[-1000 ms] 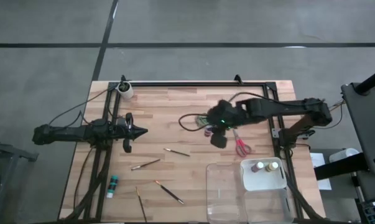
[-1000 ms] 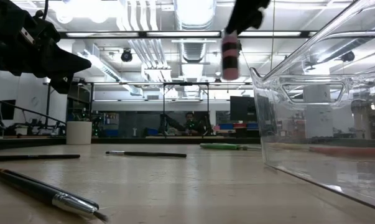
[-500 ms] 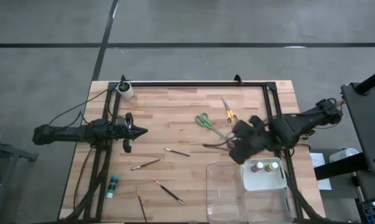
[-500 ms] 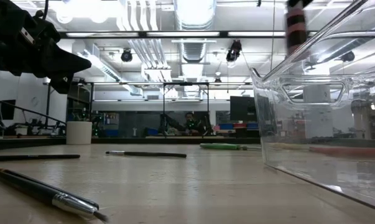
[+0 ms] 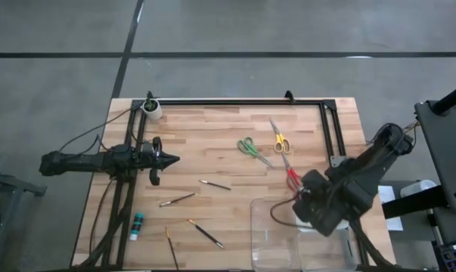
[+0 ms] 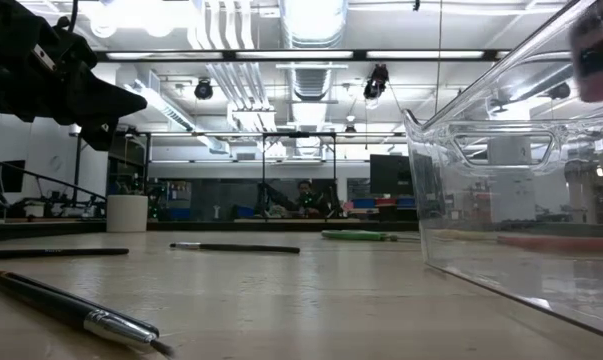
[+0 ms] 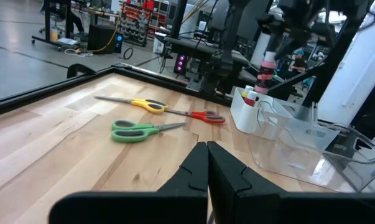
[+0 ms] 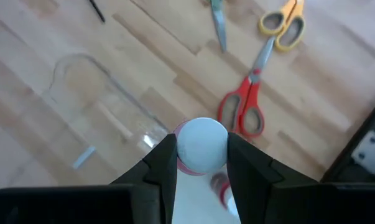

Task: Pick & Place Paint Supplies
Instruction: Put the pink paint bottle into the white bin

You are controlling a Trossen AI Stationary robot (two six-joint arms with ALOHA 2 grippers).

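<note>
While the left gripper (image 5: 173, 159) waits shut over the table's left side, the right gripper (image 8: 201, 163) holds a pink paint bottle (image 8: 201, 145).
Its fingers clamp the bottle above the clear tray (image 5: 269, 230), near the red scissors (image 8: 245, 106).

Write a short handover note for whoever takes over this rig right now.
Right end effector: shut on the pink paint bottle with pale cap, above the clear plastic compartment tray.
Left end effector: shut, empty, waiting at table's left.
Done: bottles already in the tray's white insert.
Left: teal bottle, four thin brushes, green-handled scissors, yellow-handled scissors and red-handled scissors, all on the wooden table.
</note>
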